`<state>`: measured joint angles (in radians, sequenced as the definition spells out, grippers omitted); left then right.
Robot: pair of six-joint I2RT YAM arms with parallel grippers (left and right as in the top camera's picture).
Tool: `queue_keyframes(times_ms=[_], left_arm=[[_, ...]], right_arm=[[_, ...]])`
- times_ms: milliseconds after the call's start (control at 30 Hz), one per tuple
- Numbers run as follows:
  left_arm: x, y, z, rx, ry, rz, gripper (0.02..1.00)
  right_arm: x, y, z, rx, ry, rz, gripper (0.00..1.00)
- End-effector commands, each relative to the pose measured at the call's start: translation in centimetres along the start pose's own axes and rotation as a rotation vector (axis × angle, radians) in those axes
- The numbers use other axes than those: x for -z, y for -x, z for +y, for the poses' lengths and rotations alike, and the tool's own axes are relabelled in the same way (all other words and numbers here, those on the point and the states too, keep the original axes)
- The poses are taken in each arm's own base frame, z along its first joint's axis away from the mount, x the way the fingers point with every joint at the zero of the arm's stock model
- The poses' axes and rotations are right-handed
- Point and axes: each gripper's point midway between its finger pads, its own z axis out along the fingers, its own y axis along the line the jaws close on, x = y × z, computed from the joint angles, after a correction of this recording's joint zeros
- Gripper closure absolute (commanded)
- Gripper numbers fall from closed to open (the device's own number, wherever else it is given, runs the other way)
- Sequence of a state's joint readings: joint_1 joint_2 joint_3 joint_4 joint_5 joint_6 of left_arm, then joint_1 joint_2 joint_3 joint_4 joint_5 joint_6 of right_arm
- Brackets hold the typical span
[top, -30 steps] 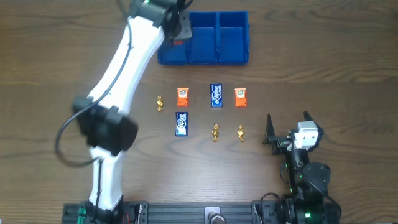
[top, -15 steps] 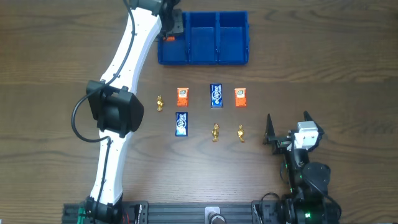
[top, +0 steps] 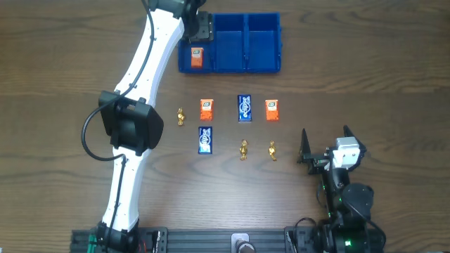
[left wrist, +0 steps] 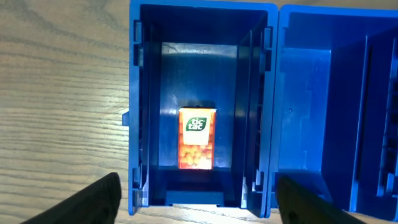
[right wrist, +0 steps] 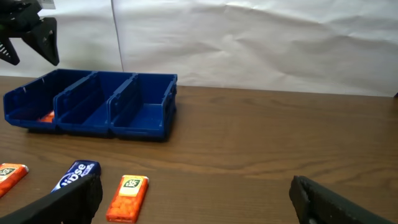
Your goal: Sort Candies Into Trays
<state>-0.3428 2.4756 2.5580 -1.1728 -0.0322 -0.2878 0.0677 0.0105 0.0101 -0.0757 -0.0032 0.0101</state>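
A blue three-compartment tray (top: 246, 65) stands at the table's far side. An orange candy box (top: 197, 57) lies in its left compartment, seen from above as the orange box (left wrist: 197, 138). My left gripper (top: 199, 27) hovers open over that compartment, its fingers (left wrist: 93, 200) wide apart and holding nothing. On the table lie two more orange boxes (top: 206, 109) (top: 272, 109), two blue packets (top: 244, 107) (top: 204, 140) and three gold-wrapped candies (top: 181, 116) (top: 244, 150) (top: 272, 150). My right gripper (top: 325, 144) rests open near the right arm's base, away from the candies.
The tray's middle compartment (top: 230, 42) and right compartment (top: 263, 42) hold nothing. The left arm (top: 133, 105) stretches up the table's left side. A white wall (right wrist: 249, 43) stands behind the table.
The orange box left my left gripper and now lies in the tray's left compartment. The left gripper has opened above it. The right arm has not moved.
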Motion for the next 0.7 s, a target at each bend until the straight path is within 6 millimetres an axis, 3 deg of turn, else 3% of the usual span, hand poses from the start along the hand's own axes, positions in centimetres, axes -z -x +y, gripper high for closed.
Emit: queue_keyframes(times_ms=[33,167,233,267,333,433,567,700], left_arm=[[3.8,0.5,-1.5,-0.017,-0.035,-0.068,0.194],[7.3,-2.7,-2.6,-0.023,-0.051,-0.048,0.191],[8.3,-5.5,-2.8,-0.015,-0.047,-0.013,0.194],[8.5,-8.2,-3.0,-0.010,-0.046,0.017,0.194],[7.8,-11.1,-2.9,-0.006,-0.034,0.058,0.196],[4.9,-15.0,-2.8,-0.027,-0.010,0.128,0.202],[0.7,-18.5,-2.7,-0.044,0.002,0.188,0.205],[-1.9,-20.5,-2.5,-0.039,-0.009,0.235,0.222]], right_arm=[[0.0,-0.1,-0.2,0.011,-0.011,0.001,0.003],[0.0,-0.1,-0.2,0.011,-0.011,0.001,0.003],[0.0,-0.1,-0.2,0.011,-0.011,0.001,0.003],[0.0,-0.1,-0.2,0.011,-0.011,0.001,0.003],[0.0,-0.1,-0.2,0.011,-0.011,0.001,0.003],[0.0,-0.1,-0.2,0.011,-0.011,0.001,0.003],[0.0,-0.1,-0.2,0.012,-0.011,0.001,0.003],[0.0,-0.1,-0.2,0.011,-0.011,0.001,0.003]])
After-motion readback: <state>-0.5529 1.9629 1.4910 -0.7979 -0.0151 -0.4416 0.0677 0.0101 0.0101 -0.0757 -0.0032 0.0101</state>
